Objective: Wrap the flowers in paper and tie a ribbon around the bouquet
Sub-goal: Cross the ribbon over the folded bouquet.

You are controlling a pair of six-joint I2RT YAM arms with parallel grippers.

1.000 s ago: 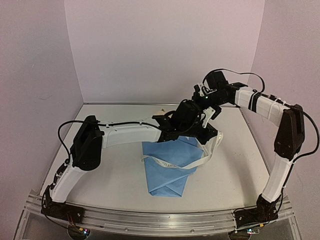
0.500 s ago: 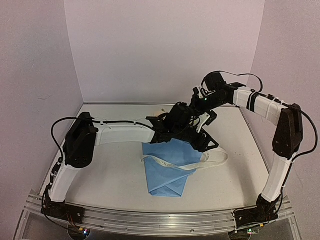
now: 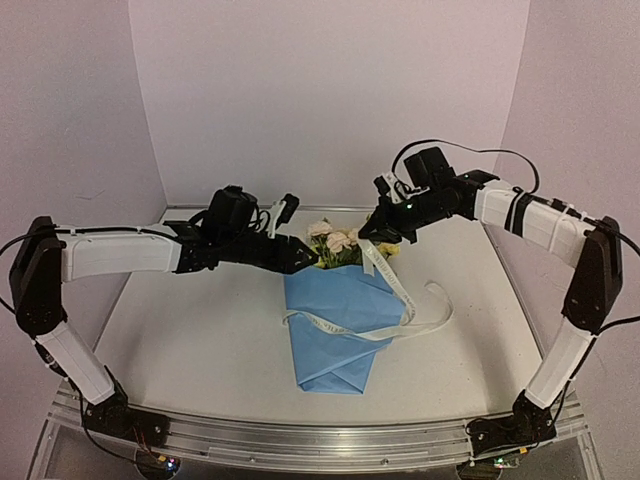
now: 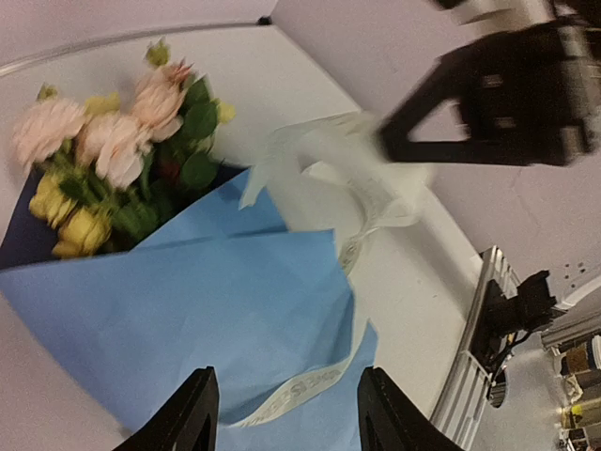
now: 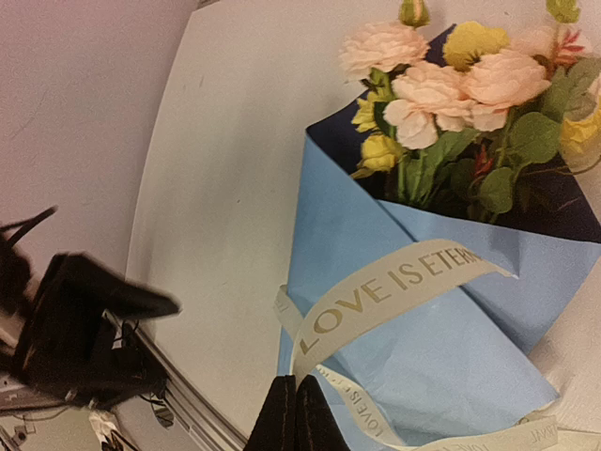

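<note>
The bouquet [image 3: 336, 325] lies flat. The ribbon [image 5: 394, 287], light, limp and probably slippery, loops across its paper cone. The right gripper [image 5: 296, 418] pinches one end just beside the blooms. The left gripper [image 4: 286, 413], opposite, stands apart and empty. The loose tail right of the cone looks easiest to grasp.

The bouquet [image 3: 338, 320] lies midway on the surface [image 3: 200, 340], flowers [image 3: 335, 240] at its far end. The ribbon [image 5: 394, 282] lies across it, loops onto the surface at its right and rises to the right gripper [image 3: 369, 234], just right of the flowers. The left gripper [image 3: 313, 259] is just left of them.
</note>
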